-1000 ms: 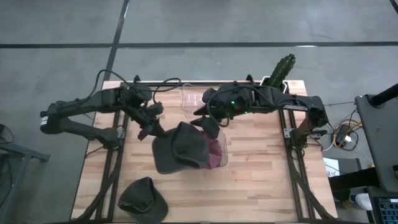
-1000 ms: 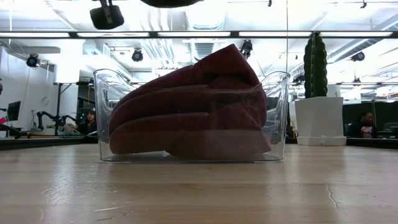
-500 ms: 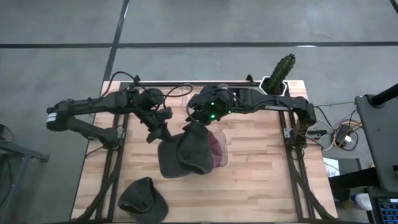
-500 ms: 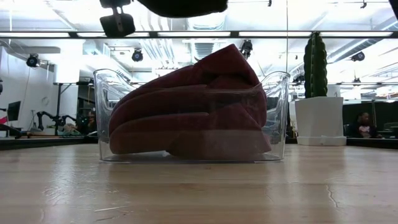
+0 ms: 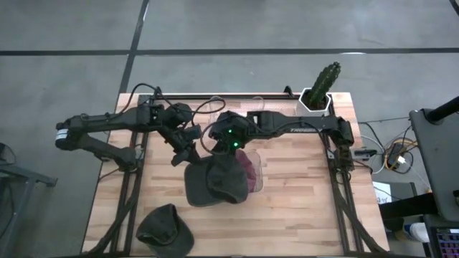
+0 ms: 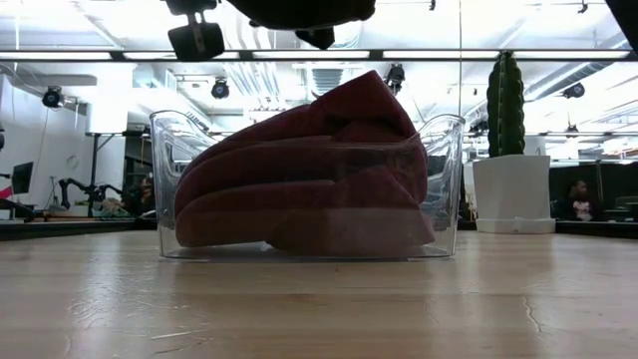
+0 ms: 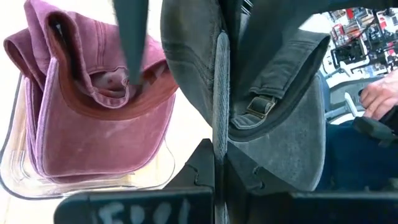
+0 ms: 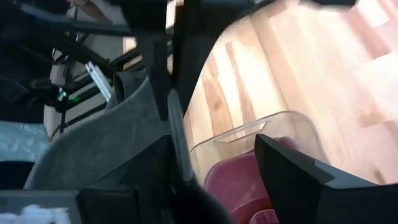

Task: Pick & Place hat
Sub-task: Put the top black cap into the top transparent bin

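A grey cap (image 5: 215, 183) hangs in the air over a clear plastic bin (image 5: 257, 175) that holds a maroon cap (image 5: 247, 166). My left gripper (image 5: 185, 156) is at the grey cap's left side, shut on it. My right gripper (image 5: 224, 147) hovers at the cap's far side, open; in its wrist view the grey cap (image 8: 106, 137) lies beside one finger and the bin (image 8: 249, 130) shows between the fingers. I cannot tell whether it touches the cap. The low view shows the maroon cap (image 6: 299, 189) filling the bin (image 6: 444, 179), with the grey cap (image 6: 299, 10) above. My left gripper (image 7: 216, 155) pinches the grey cap's rim (image 7: 217, 93) between its two fingers, close to the back strap and buckle (image 7: 258, 106). The fingers come from the table's left, slanting down. The cap is lifted clear and hangs over the bin and the maroon cap (image 7: 93, 118).
A second dark cap (image 5: 165, 228) lies on the table near the near-left corner. A cactus in a white pot (image 5: 319, 89) stands at the far-right corner. Bare wood lies right of the bin and along the near edge.
My left gripper has carried the grey cap a little toward the right and near edges, so it hangs more over the bin. My right gripper has come down and toward the near edge, at the cap's far side. The maroon cap and bin have stayed put.
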{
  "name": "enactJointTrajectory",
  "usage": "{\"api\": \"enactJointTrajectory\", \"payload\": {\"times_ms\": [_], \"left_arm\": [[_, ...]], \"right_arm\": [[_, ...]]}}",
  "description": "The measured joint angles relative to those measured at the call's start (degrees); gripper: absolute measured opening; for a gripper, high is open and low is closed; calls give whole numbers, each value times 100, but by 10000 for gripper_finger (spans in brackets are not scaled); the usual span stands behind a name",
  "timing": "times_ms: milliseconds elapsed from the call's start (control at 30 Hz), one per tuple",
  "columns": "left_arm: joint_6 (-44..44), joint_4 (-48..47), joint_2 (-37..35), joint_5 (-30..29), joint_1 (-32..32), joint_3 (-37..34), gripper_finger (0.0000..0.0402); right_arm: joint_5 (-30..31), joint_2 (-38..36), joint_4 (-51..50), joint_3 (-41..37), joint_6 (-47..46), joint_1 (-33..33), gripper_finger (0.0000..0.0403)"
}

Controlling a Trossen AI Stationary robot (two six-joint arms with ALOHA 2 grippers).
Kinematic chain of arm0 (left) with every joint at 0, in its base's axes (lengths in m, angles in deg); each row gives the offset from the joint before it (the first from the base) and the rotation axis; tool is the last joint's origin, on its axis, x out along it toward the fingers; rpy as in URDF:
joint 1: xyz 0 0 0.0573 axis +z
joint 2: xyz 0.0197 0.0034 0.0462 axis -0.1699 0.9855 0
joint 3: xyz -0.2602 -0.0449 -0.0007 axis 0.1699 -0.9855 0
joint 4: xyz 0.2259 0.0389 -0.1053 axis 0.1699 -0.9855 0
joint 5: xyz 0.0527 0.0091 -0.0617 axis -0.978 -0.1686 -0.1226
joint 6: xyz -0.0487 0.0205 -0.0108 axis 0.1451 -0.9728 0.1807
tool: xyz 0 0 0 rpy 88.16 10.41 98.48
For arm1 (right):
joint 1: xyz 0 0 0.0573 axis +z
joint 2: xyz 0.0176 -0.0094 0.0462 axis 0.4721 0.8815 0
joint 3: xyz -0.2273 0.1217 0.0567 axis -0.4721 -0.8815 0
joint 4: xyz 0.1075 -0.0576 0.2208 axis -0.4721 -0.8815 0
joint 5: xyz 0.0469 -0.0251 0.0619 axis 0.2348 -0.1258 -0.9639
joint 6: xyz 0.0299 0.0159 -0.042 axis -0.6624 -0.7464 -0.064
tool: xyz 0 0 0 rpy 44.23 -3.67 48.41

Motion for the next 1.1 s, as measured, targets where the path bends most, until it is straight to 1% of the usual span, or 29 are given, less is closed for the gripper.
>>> {"api": "enactJointTrajectory", "payload": {"times_ms": [100, 200, 300, 433, 467, 633, 733, 933, 1100], "left_arm": [[-3, 14, -19, -2, 2, 2, 6], [-4, 13, -20, -4, 2, 2, 7], [-4, 10, -20, -27, 4, 2, 7], [-67, 6, -20, -11, 7, 2, 7], [-79, 6, -20, 0, 7, 2, 7], [-69, 13, -18, -11, 7, 2, 9], [-17, 11, -18, -29, 7, 2, 19], [114, -130, -73, -564, 34, 2, 57], [95, -118, -235, -770, 64, 5, 98]], "right_arm": [[-202, 48, 7, 0, -28, 32, 216], [-242, 88, 49, 0, -100, 35, 187], [-250, 97, 76, 0, -112, 32, 129], [-373, 93, 285, 0, -97, 35, 30], [-414, 93, 305, 0, -103, 35, 23], [-449, 93, 286, 0, -135, 35, 15], [-450, 92, 287, 0, -199, 33, 13], [-449, 59, 34, 0, -402, 18, 13], [-465, 45, -183, 0, -405, 27, 13]]}}
